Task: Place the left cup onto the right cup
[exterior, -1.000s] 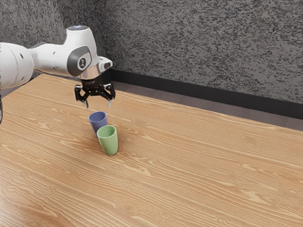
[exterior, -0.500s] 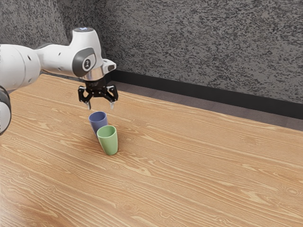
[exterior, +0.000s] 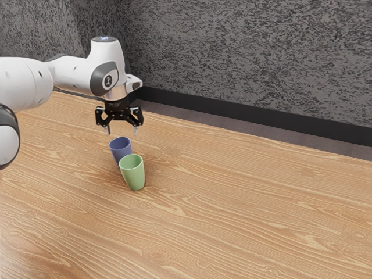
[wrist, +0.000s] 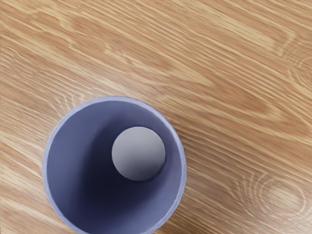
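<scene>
- Pincer (exterior: 121,132) hovers above the blue cup (exterior: 120,149), jaws apart, empty.
- Green cup (exterior: 132,171) stands just beside the blue cup, both on the tabletop (exterior: 244,197).
- Grasping, lifting and stacking are not yet done.

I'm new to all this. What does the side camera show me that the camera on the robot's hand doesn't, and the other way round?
Exterior view: the white arm reaching in, its gripper open and hovering above the blue cup, a green cup close beside that one, and the dark speckled wall behind. Wrist view: a look straight down into the blue cup, with its round rim and the grey bottom inside. Shared: the blue cup and the wooden table.
</scene>
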`<state>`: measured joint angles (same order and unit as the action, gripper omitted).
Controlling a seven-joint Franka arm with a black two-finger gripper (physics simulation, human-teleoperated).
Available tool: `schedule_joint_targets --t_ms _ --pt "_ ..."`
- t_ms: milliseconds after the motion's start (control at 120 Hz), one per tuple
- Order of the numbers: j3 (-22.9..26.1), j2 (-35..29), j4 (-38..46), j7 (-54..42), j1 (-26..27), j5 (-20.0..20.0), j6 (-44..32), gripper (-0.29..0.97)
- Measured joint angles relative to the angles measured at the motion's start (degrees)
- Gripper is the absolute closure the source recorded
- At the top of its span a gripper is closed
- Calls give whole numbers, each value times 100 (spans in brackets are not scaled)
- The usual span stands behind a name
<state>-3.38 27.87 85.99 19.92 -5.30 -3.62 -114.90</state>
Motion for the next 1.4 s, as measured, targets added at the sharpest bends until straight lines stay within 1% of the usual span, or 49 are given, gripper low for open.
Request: schedule_joint_targets --t_ms 408,642,1400 --pt "-5 384 -141 -20 -59 -11 -93 0" --pt "-5 493 -190 -24 -85 -8 -112 0" --pt "12 959 -793 -34 -85 -5 -116 0"
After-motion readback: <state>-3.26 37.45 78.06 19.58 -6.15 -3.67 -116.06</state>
